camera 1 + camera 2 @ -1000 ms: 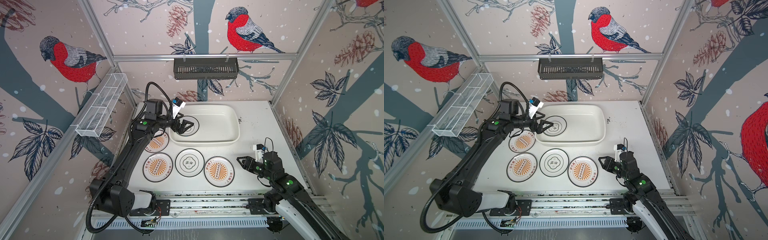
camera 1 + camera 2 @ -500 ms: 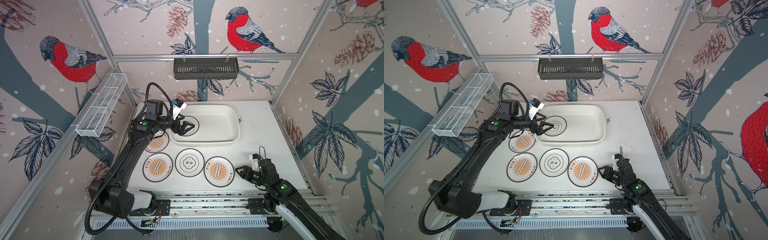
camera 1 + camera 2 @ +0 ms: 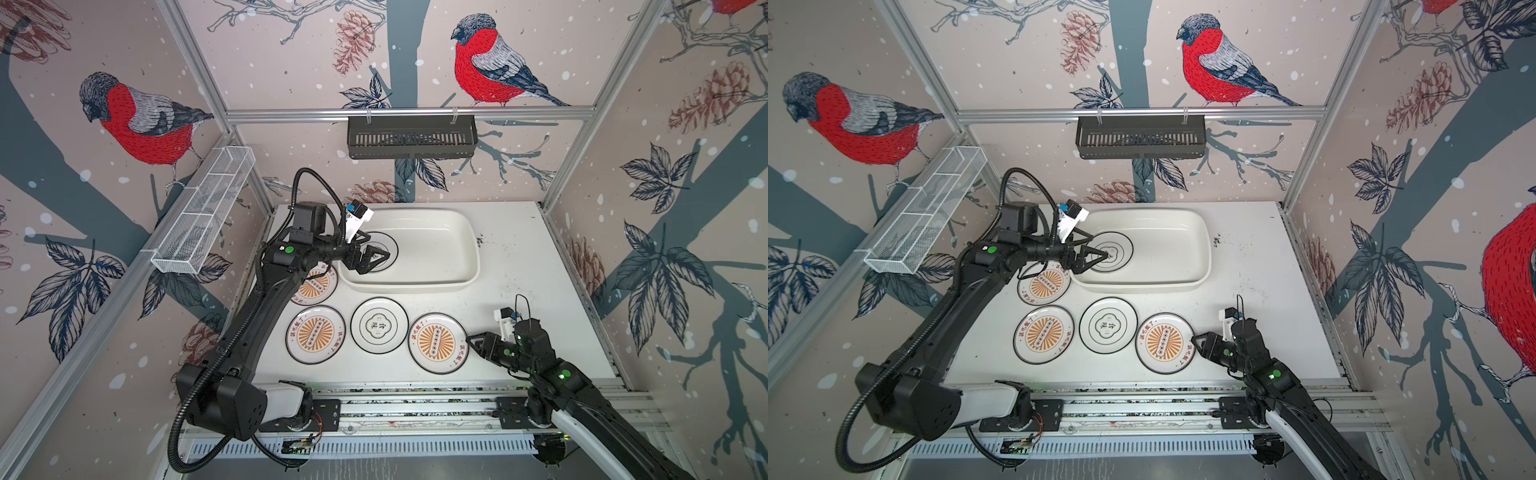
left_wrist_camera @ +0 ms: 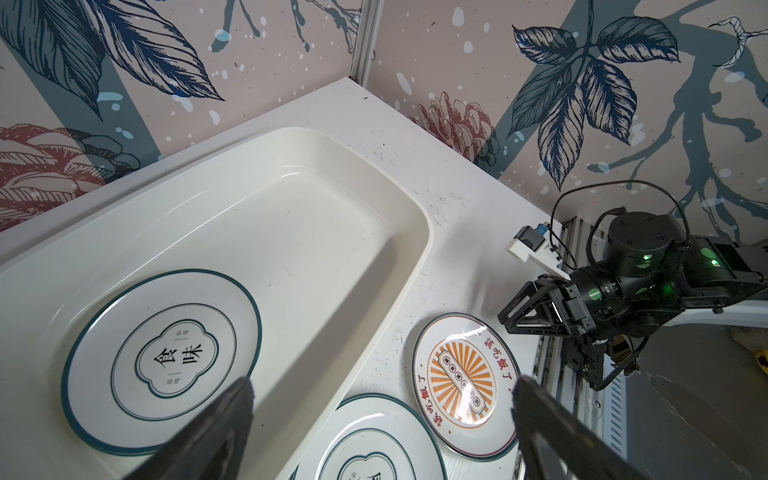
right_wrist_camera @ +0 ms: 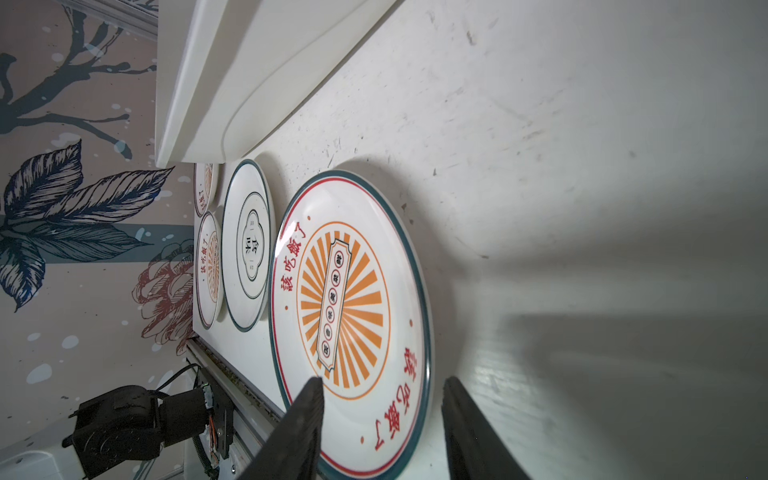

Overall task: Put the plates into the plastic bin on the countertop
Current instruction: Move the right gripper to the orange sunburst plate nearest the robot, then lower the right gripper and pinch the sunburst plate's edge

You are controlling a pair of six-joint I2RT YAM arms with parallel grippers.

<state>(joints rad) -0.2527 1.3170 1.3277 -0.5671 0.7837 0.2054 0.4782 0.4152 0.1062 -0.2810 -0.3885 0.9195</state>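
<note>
The plastic bin (image 3: 440, 249) (image 3: 1175, 249) stands at the back of the countertop (image 3: 519, 291). One quatrefoil plate (image 3: 388, 243) (image 4: 162, 361) lies flat in its left end. My left gripper (image 3: 374, 254) (image 4: 382, 384) hovers open over that plate, holding nothing. In both top views, three sunburst plates (image 3: 314, 284) (image 3: 315, 334) (image 3: 437, 343) and a quatrefoil plate (image 3: 379, 325) lie on the countertop. My right gripper (image 3: 473, 341) (image 5: 383, 382) is low and open at the right-hand sunburst plate (image 5: 345, 307). One finger is over its rim, the other over bare countertop.
A black slatted basket (image 3: 411, 137) hangs on the back wall and a white wire-mesh basket (image 3: 203, 216) on the left wall. Aluminium rails (image 3: 415, 405) run along the front edge. My left arm crosses over the back-left sunburst plate.
My right gripper has come forward and down to the right-hand sunburst plate's edge, its jaws a little narrower. My left gripper has barely moved over the bin.
</note>
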